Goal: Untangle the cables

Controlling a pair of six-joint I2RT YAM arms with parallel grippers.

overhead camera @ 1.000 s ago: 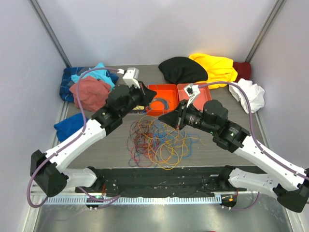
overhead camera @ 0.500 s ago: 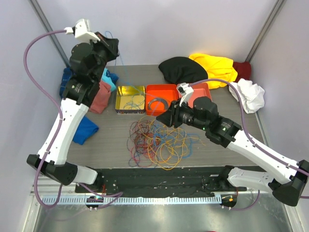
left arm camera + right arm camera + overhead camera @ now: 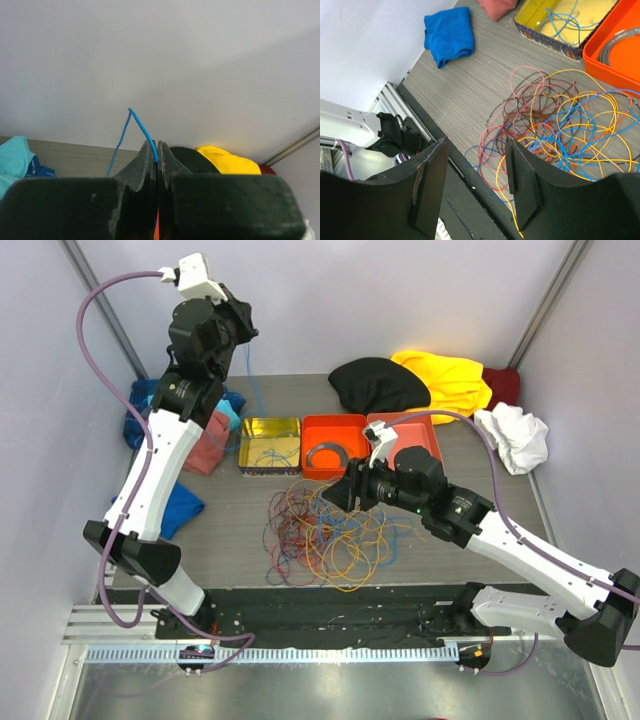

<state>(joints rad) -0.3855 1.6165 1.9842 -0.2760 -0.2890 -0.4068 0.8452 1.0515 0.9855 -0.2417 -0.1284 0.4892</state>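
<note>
Left wrist shows left claw [image 3: 155, 146] pinching a blue cable [image 3: 136, 121]; right claw [image 3: 475, 150] gapes.

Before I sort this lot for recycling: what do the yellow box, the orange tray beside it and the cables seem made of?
Yellow box: likely thin metal, a tin; its gold inside is glossy and its outer wall printed. Orange tray: probably moulded plastic, even colour, soft sheen. Cables: coloured plastic insulation, judging by the springy loops; no core shows.

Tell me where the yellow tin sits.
In the top view, the yellow tin lies left of centre, between the pink cloth and the orange tray, just behind the cable tangle.
</note>
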